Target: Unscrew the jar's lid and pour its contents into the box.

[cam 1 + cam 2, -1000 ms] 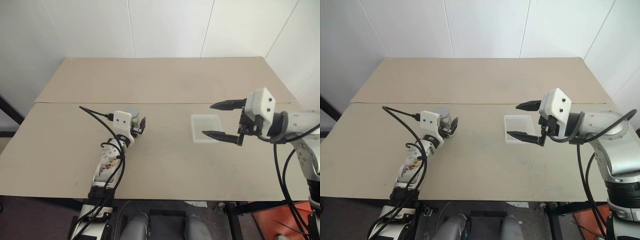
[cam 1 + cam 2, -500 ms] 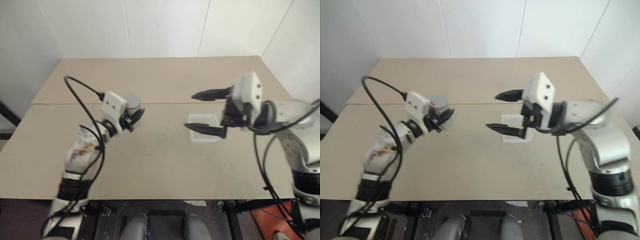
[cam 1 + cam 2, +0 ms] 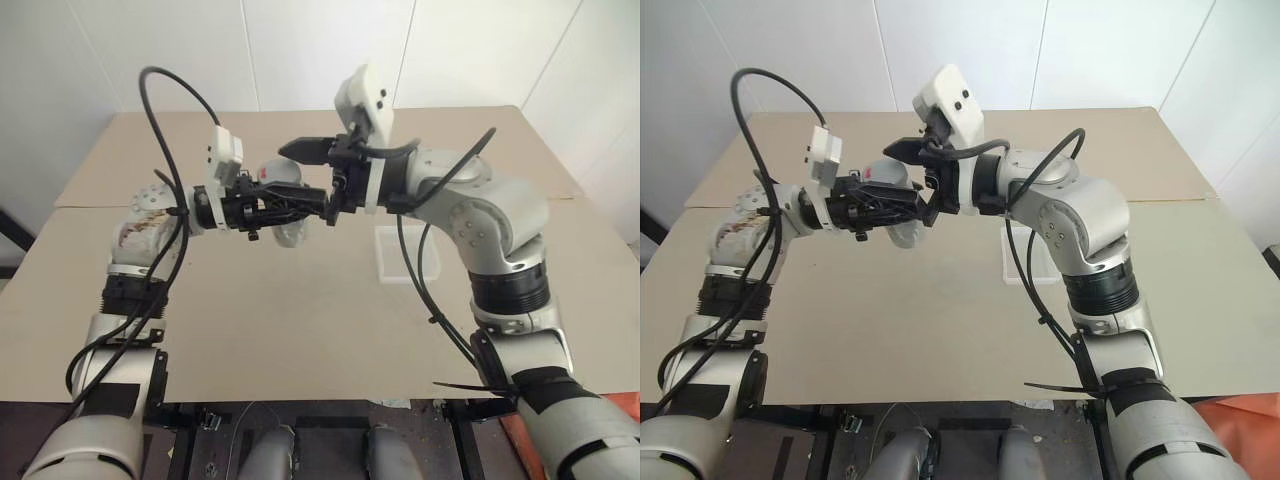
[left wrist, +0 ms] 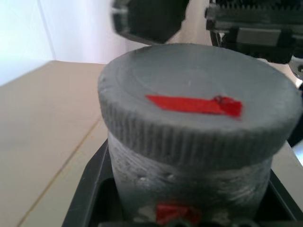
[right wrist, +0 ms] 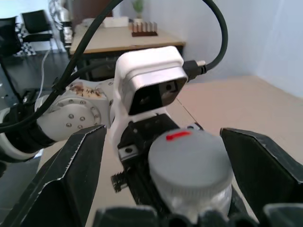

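From the head views the two arms meet above the table (image 3: pixel 250 330); the left gripper (image 3: pixel 296 200) points toward the right one and is clamped on the one jar (image 3: pixel 283 186), held level in the air, well above the tabletop; the right gripper (image 3: pixel 318 172) faces it with its two black fingers spread wide, one above and one below the jar's end, gripping nothing; the one box (image 3: pixel 398 254) lies on the table below the right arm, partly hidden by it. The left wrist view adds what the head views hide: the single grey ribbed lid (image 4: pixel 199 109) sits on the jar, with a red strip across its flat top; the right wrist view shows the same lid (image 5: pixel 189 163) between that gripper's open fingers (image 5: pixel 71 175), apart from both.
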{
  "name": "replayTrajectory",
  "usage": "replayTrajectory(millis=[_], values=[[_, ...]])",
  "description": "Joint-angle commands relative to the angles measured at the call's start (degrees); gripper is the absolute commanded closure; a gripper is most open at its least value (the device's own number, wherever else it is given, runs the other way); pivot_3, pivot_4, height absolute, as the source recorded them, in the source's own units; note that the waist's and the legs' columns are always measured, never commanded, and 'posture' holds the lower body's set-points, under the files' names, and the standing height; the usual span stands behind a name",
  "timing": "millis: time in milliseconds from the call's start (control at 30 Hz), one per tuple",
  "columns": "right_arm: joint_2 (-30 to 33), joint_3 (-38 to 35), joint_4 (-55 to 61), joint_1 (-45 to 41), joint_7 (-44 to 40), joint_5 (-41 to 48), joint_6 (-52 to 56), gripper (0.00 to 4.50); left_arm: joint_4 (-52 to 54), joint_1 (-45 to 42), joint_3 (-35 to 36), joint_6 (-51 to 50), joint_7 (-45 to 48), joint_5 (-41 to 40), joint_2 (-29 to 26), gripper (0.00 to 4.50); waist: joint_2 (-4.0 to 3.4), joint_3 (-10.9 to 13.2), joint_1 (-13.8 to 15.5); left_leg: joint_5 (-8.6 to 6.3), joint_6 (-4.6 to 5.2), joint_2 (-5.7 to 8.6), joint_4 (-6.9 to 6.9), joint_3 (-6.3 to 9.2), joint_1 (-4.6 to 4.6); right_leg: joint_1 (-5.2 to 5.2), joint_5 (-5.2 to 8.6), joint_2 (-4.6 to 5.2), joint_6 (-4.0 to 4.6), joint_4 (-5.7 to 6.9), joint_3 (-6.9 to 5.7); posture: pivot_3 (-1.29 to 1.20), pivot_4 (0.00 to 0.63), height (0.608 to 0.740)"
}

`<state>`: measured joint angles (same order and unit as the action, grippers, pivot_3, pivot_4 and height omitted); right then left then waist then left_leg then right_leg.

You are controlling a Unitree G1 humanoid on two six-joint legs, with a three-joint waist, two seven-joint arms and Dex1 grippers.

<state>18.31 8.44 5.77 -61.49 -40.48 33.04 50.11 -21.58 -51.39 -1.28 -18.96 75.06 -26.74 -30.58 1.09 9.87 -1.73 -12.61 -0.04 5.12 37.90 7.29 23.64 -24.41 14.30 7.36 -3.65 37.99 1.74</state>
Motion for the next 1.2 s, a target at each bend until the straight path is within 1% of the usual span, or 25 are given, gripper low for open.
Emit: replayTrajectory(millis=[33, 300, 700, 800, 900, 933, 1133, 1200], values=[[-1.5, -0.2, 0.2, -1.4, 1.6, -1.3, -0.6, 0.0, 0.1, -2.4, -0.4, 2.6, 2.3, 0.9, 0.5, 2.54, 0.0, 0.0, -0.8, -0.02, 0.03, -0.01, 0.0, 0.0, 0.01, -0.02, 0.0, 0.0, 0.0, 0.02, 0.0, 0.0, 0.15, 0.74], [-2.1, -0.2, -1.8, -1.7, 1.1, -3.4, -1.8, 0.0, 0.2, -2.3, 0.1, 3.1, 4.2, 0.9, 0.4, 2.54, 0.0, 0.0, -1.8, -0.07, 0.13, -0.04, 0.0, 0.0, -0.09, -0.02, 0.0, -0.02, -0.01, 0.06, 0.0, 0.0, 0.15, 0.74], [-1.0, -0.2, -2.1, -0.6, -2.4, -5.5, -3.9, 0.0, -0.8, -2.5, 0.8, 3.1, 4.8, 0.9, -0.2, 2.54, 0.0, 0.0, -2.1, -0.07, 0.13, -0.04, 0.0, 0.0, -0.09, -0.02, 0.0, -0.02, -0.01, 0.07, 0.0, 0.0, 0.15, 0.74], [-0.6, -0.1, -2.1, -0.4, -3.4, -5.6, -3.9, 0.57, -1.2, -2.6, 0.9, 3.2, 5.0, 0.9, -0.4, 2.54, 0.0, 0.0, -2.1, -0.07, 0.13, -0.04, 0.0, 0.0, -0.09, -0.02, 0.0, -0.02, -0.01, 0.08, 0.0, 0.0, 0.15, 0.74], [-0.1, 0.2, -2.5, -0.1, -4.5, -5.8, -3.8, 1.6, -1.4, -2.9, 0.9, 3.2, 5.3, 0.8, -0.5, 2.54, 0.0, 0.0, -2.1, -0.07, 0.13, -0.04, 0.0, 0.0, -0.09, -0.02, 0.0, -0.02, -0.01, 0.08, 0.0, 0.0, 0.15, 0.74], [0.0, 0.2, -2.6, 0.0, -4.8, -5.8, -3.7, 1.76, -1.4, -2.9, 0.9, 3.2, 5.4, 0.8, -0.6, 2.54, 0.0, 0.0, -2.1, -0.07, 0.13, -0.04, 0.0, 0.0, -0.09, -0.02, 0.0, -0.02, -0.01, 0.08, 0.0, 0.0, 0.15, 0.74], [0.4, 1.0, -3.8, -0.1, -6.1, -7.0, -4.7, 1.76, -1.6, -3.5, 1.2, 3.4, 6.0, 1.0, -0.7, 2.54, 0.0, 0.0, -2.1, -0.07, 0.13, -0.04, 0.0, 0.0, -0.09, -0.02, 0.0, -0.02, -0.01, 0.09, 0.0, 0.0, 0.15, 0.74], [0.8, 1.4, -5.1, -0.2, -8.5, -7.1, -6.5, 1.76, -1.1, -3.7, 1.3, 3.4, 6.8, 0.8, -0.9, 2.54, 0.0, 0.0, -2.1, -0.07, 0.13, -0.04, 0.0, 0.0, -0.09, -0.02, 0.0, -0.02, -0.01, 0.08, 0.0, 0.0, 0.15, 0.74]])
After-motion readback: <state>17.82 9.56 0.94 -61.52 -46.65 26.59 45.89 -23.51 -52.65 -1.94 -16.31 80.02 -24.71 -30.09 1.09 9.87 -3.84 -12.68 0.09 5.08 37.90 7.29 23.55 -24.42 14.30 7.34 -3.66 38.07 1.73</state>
